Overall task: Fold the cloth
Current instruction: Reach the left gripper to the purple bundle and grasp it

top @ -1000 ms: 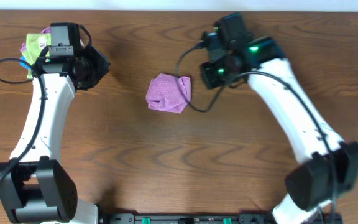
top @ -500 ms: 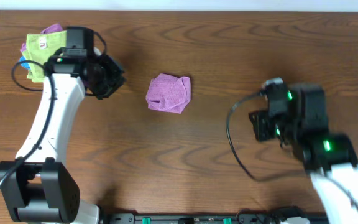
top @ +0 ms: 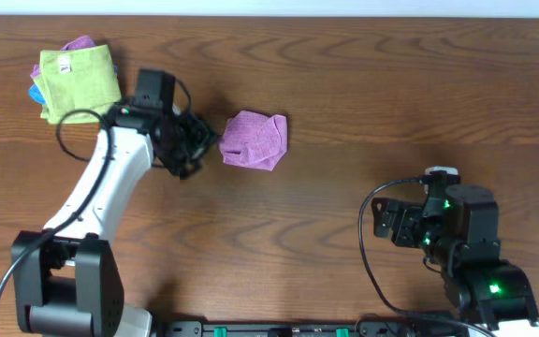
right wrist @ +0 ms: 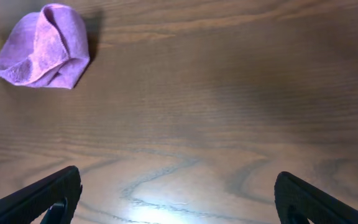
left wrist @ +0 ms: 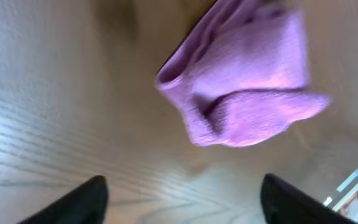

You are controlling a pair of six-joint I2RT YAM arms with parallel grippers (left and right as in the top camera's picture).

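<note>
Black-fingered L claw is spread wide w/ nothing in it; only the two tips show, low in the wrist view. Just ahead of it, close but not touching as far as I can tell, lies the small lilac terry cloth. It's bunched into a rough lump w/ a rolled lip facing the claw. Under both is the brown wood-grain table.

R claw is also wide open & empty, and well apart from the cloth, which sits far ahead of it toward the upper left of its view. Behind the L claw, well apart, a lime-green folded cloth w/ white tag tops a small stack. Not my target.

My read: approach-to-grasp step. The cloth is crumpled, edges not matched, so no clean fold yet. Next move, imo: ease L claw fwd & down onto the near lip and pinch one layer only. R arm prob needs to come in & pin the far side, else the lump just slides.
</note>
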